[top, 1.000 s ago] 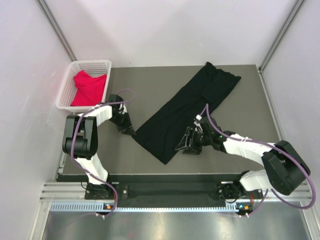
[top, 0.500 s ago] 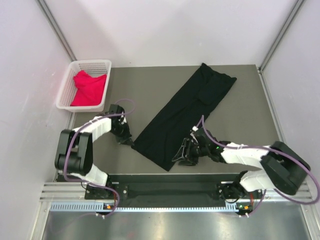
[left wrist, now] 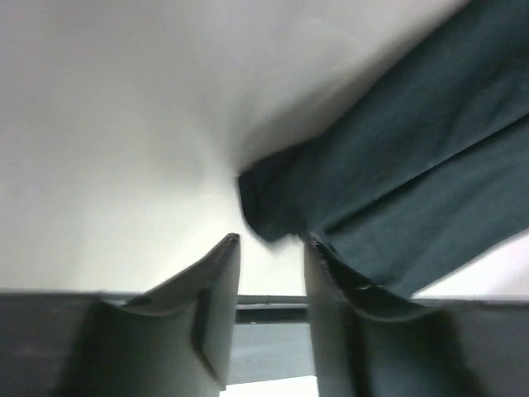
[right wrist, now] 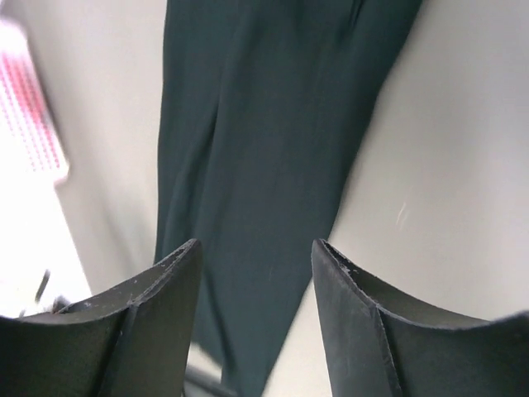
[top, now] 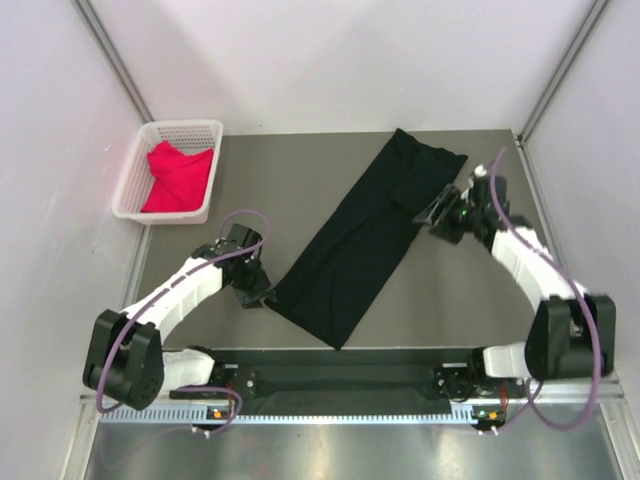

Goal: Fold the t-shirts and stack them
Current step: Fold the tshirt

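The black t-shirt [top: 365, 235] lies flat on the table as a long folded strip, running diagonally from the far right to the near middle. My left gripper [top: 262, 293] is open at the strip's near-left corner. In the left wrist view that corner [left wrist: 273, 211] lies just ahead of the open left gripper [left wrist: 271, 248], with nothing between its fingers. My right gripper [top: 437, 213] hovers open by the right long edge of the strip, short of its far end. In the right wrist view the right gripper [right wrist: 256, 248] is open above the black cloth [right wrist: 264, 124]. The red-pink t-shirt [top: 178, 175] lies crumpled in the basket.
The white lattice basket [top: 183, 125] stands at the far left corner of the grey table [top: 290, 175]. White walls close in the left, right and far sides. A black rail [top: 340, 378] runs along the near edge between the arm bases.
My left gripper drew the shirt's near-left corner toward the front edge, then opened and let it go. My right arm swung from the strip's near edge up along its right side toward its far right end.
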Available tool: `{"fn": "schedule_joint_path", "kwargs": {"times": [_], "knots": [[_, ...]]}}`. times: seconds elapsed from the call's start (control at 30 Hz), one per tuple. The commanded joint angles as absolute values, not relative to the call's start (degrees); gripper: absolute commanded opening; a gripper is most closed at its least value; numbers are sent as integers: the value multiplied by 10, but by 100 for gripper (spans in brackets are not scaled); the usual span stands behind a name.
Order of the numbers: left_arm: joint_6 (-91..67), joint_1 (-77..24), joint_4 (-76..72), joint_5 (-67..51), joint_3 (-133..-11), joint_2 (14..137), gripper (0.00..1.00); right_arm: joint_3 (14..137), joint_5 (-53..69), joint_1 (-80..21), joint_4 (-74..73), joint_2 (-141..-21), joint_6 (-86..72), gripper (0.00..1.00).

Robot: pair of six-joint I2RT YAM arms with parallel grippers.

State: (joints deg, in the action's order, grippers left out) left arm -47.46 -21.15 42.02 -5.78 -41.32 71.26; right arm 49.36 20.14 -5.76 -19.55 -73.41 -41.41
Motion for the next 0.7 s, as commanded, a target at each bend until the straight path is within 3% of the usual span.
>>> {"fn": "schedule_joint_path", "kwargs": {"times": [0.0, 0.07, 0.2, 0.43, 0.67], "knots": [[-471, -212, 482, 50, -475, 710, 47, 603, 214, -9, -214, -820, -333, 56], [-457, -211, 494, 81, -519, 726, 54, 677, 212, 15, -214, -891, -319, 56], [-411, -208, 499, 119, -575, 767, 58, 788, 193, 29, -212, -996, -308, 57], [-374, -208, 467, 91, -580, 786, 57, 944, 154, 47, -196, -1160, -295, 55], [-363, -207, 459, 58, -577, 791, 55, 1040, 98, 54, -221, -1233, -254, 48]]}}
